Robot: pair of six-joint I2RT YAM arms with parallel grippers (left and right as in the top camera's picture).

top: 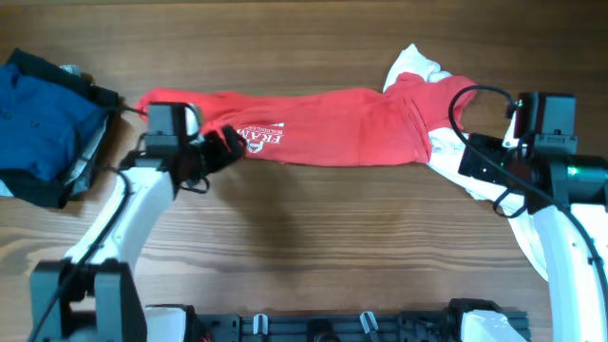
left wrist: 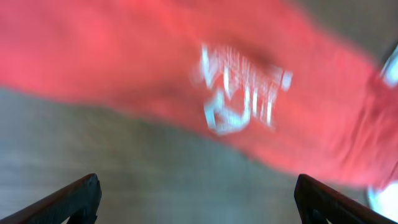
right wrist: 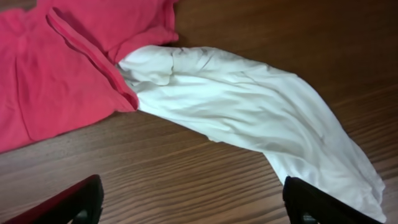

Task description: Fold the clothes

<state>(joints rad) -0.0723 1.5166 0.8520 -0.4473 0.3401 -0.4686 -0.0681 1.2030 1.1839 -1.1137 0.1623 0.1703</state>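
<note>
- Three lots of clothing lay on the wooden table (top: pixel 313 247); the first, a dark blue heap (top: pixel 38 119), sat at the upper left of the overhead frame, off to one side.
- Next came the left gripper (top: pixel 226 144), hovering at the lower edge of the red shirt (top: pixel 332 128) near its white print (left wrist: pixel 239 93). The wrist view was blurred, but its fingers (left wrist: pixel 74 199) stood wide apart with nothing between them.
- That red shirt stretched as a long, rumpled band across the upper middle, not yet folded.
- A white garment (right wrist: pixel 249 106) seemed tucked under the shirt's right end and trailed off to the lower right.
- The right gripper (right wrist: pixel 193 190) hung above that overlap, spread wide and empty.
- By my reckoning the job was at the laying-out stage. Next, the right gripper would need to close on the white garment, and it would want pulling clear before any fold.
</note>
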